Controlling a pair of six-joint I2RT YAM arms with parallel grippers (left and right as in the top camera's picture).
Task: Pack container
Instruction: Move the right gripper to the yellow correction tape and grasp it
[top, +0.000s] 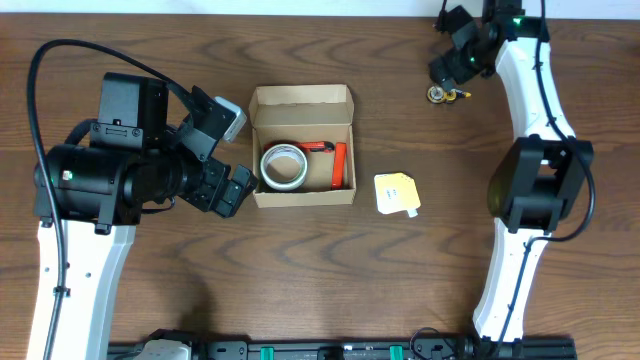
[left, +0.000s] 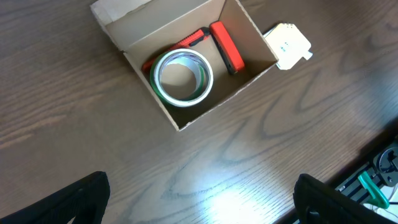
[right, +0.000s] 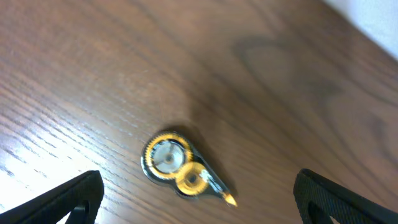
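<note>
The tan cardboard container (top: 302, 98) sits open at the table's middle, lid flap folded back. Inside lie a tape roll (top: 283, 166) and a red-orange tool (top: 338, 165); both show in the left wrist view, the roll (left: 182, 77) beside the red tool (left: 225, 46) in the box (left: 205, 112). My left gripper (top: 228, 185) is open and empty, just left of the box. My right gripper (top: 448, 72) is open and empty at the far right, above a yellow-and-clear correction tape dispenser (top: 443, 95) that lies between its fingers in the right wrist view (right: 180, 165).
A yellow sticky-note pad (top: 396, 194) lies right of the box, also in the left wrist view (left: 286, 45). The table's front edge and a rail with fittings (left: 379, 177) show at the lower right of the left wrist view.
</note>
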